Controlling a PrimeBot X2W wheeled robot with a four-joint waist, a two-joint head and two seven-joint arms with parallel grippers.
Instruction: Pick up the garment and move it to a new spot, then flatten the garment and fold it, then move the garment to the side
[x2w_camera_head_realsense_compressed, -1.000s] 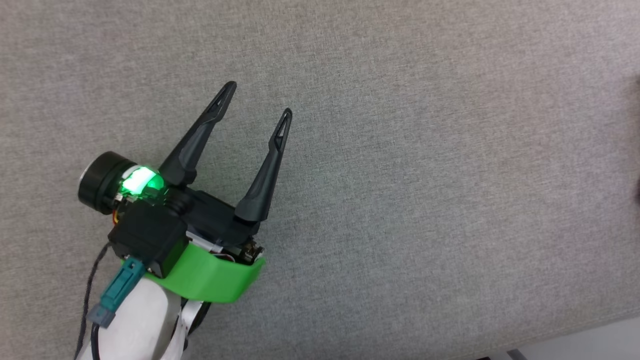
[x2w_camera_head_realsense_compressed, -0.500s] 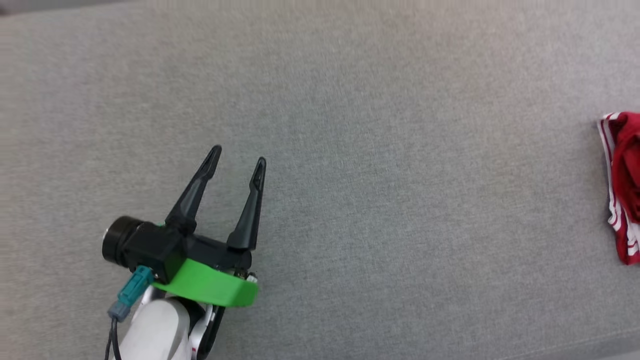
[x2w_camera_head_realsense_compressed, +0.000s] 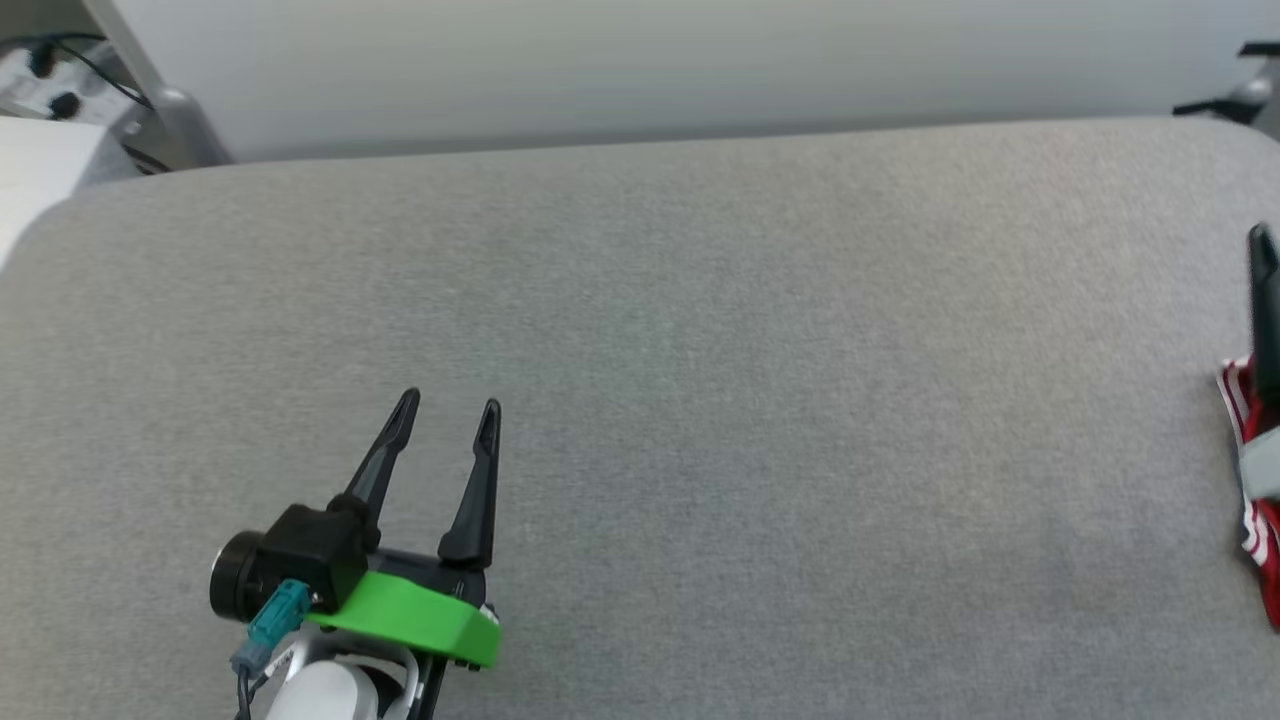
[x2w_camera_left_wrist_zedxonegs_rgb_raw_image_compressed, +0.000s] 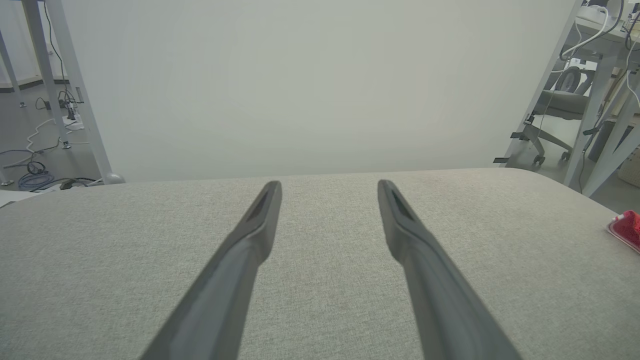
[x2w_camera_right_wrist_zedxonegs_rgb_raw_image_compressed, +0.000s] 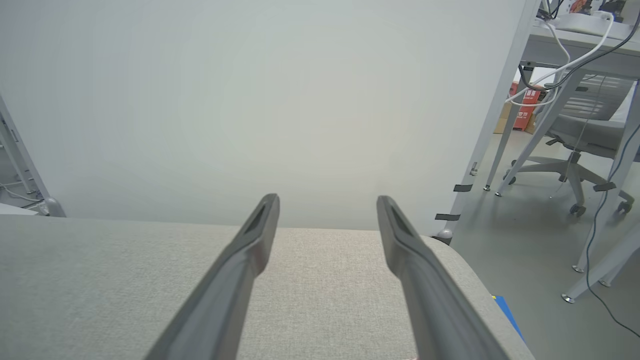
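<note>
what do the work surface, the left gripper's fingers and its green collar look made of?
The work surface: woven grey fabric, matte, seemingly padded; a fine heathered weave shows and the far edge rounds off. The left gripper has fingers of matte black, likely moulded plastic; cut-out tips, no metallic shine. The green collar: smooth bright plastic, possibly printed, though the look leaves that open.

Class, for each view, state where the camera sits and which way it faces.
Head view: on the head, looking down at the grey padded surface; open left gripper lower left, garment at right edge.
Left wrist view: on the left wrist, facing along the open left gripper toward a white panel.
Right wrist view: on the right wrist, along the open right gripper toward the panel and an office chair.
Shared: head and left wrist views both show the garment at right.
</note>
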